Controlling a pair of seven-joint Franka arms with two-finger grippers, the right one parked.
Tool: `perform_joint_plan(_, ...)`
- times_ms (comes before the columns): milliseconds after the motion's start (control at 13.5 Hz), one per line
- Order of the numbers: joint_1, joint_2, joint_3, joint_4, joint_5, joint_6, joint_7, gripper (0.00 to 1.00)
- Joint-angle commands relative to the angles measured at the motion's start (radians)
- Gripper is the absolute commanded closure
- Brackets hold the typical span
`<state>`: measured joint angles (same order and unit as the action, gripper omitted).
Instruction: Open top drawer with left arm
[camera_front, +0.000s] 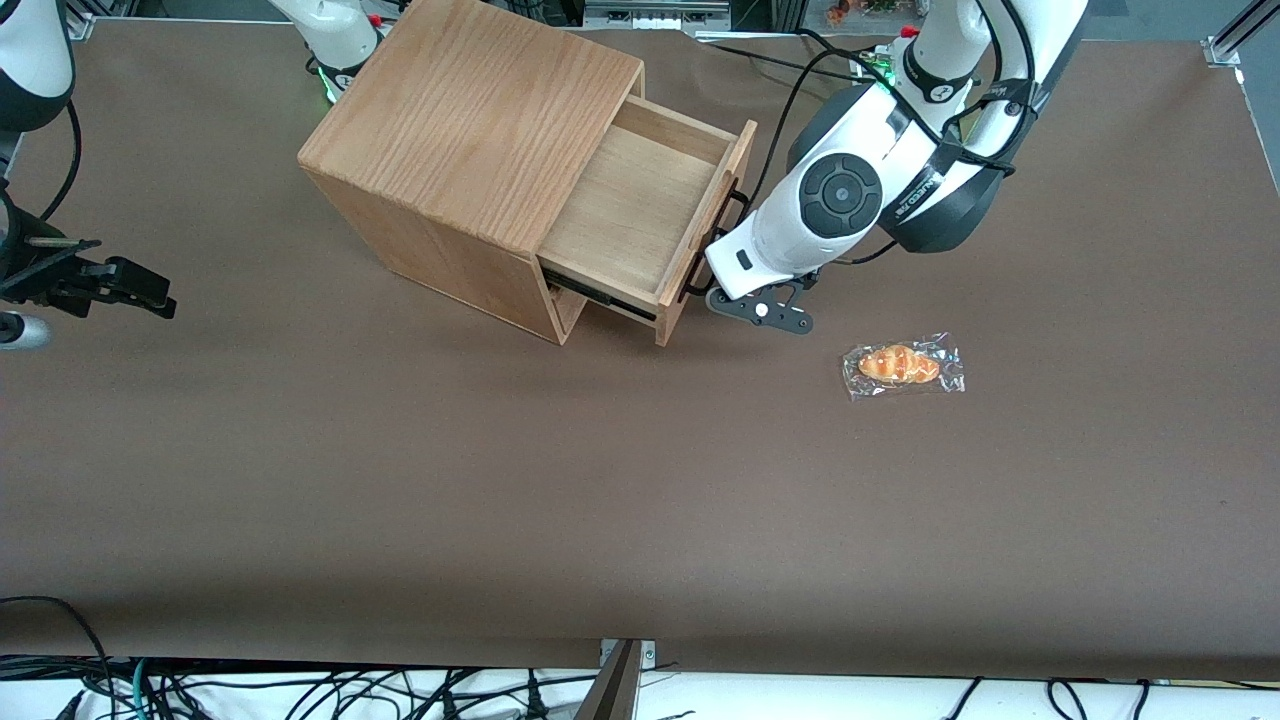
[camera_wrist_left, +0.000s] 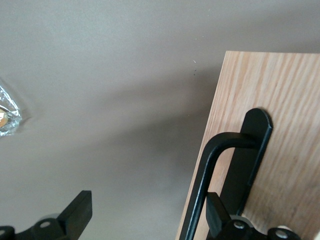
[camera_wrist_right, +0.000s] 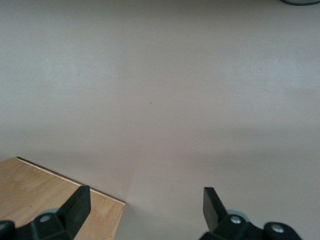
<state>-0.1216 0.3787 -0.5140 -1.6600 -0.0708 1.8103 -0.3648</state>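
Note:
The top drawer (camera_front: 640, 205) stands pulled well out of the oak cabinet (camera_front: 470, 120), and its inside is bare. A thin black bar handle (camera_front: 722, 215) runs along its flat front panel (camera_wrist_left: 280, 85). The left arm (camera_front: 840, 195) reaches down in front of that panel, with my gripper (camera_front: 735, 300) at about the middle of the handle. In the left wrist view the gripper (camera_wrist_left: 148, 212) is open. One fingertip (camera_wrist_left: 217, 215) sits between the handle bar (camera_wrist_left: 205, 190) and the panel, and the other fingertip (camera_wrist_left: 80, 210) hangs over the bare table.
A wrapped bread roll (camera_front: 903, 365) lies on the brown table (camera_front: 600, 480), nearer the front camera than the gripper and toward the working arm's end; its wrapper edge (camera_wrist_left: 6, 117) shows in the left wrist view. A lower drawer (camera_front: 565, 305) stays shut in the cabinet.

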Motion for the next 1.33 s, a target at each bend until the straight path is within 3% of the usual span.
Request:
perform_joint_plan(0,0.017,-0.049,0.0,-0.015,-0.024,-0.037,0.015,0.0)
perform_joint_plan(222,0.031,-0.079,0.006,-0.012,-0.04,-0.072,0.026,0.0)
perform_joint_plan(739,0.25,-0.112,0.02,0.063,-0.014,-0.163,0.03,0.0)
perform_joint_plan(961,0.246,-0.152,0.1,0.077,0.048,-0.184,0.091,0.0)
perform_joint_plan(1257,0.171,-0.187,0.308,0.08,0.054,-0.184,0.196,0.0)
